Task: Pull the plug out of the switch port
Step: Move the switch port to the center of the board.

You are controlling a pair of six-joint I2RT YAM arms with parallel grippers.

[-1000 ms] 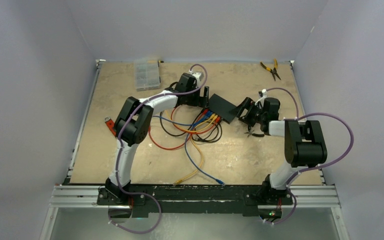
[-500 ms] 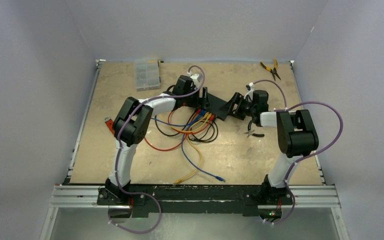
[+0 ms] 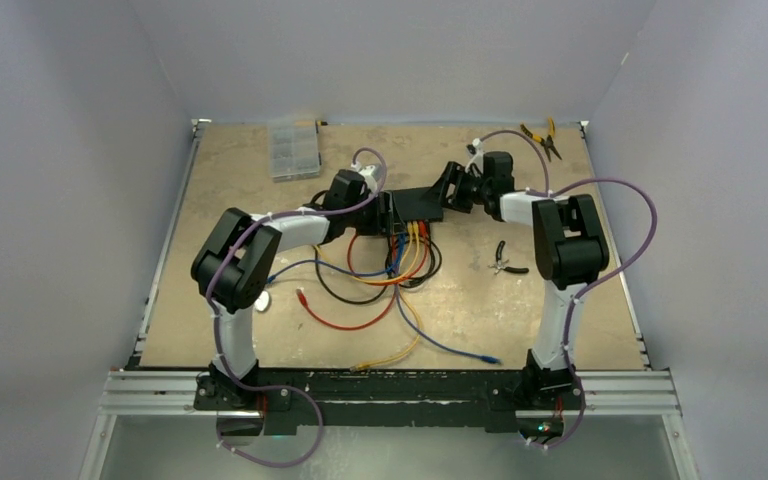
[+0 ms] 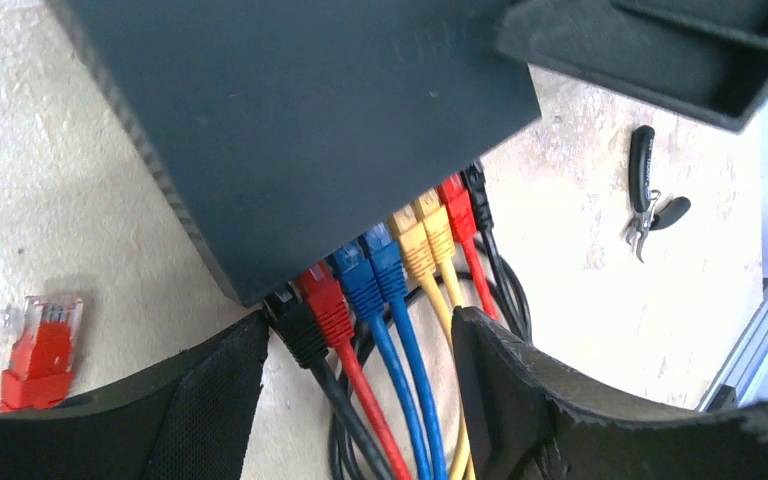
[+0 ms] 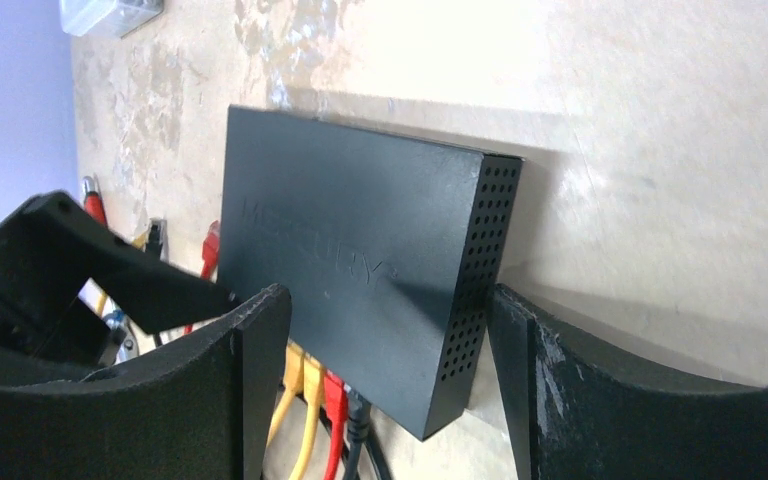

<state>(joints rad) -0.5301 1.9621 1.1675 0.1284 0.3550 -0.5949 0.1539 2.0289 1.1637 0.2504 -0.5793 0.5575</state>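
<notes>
Left wrist is showing left jaws gaping empty, plugs [image 4: 372, 266] lying between them. Right jaws, open, are straddling the switch [image 5: 360, 250].

table [image 3: 560, 170] | on it: switch [image 3: 415, 203], loose cables [image 3: 400, 265], clear box [image 3: 293, 148], yellow pliers [image 3: 542, 138], black pliers [image 3: 507, 262], red plug [image 4: 42, 350]

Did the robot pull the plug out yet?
Not yet. Done: lining up at the switch. In hand: the left fingers sit open either side of the plugs, the right fingers open around the switch's end. To do: pinch one plug and pull it out; the whole row looks pushed in.
</notes>
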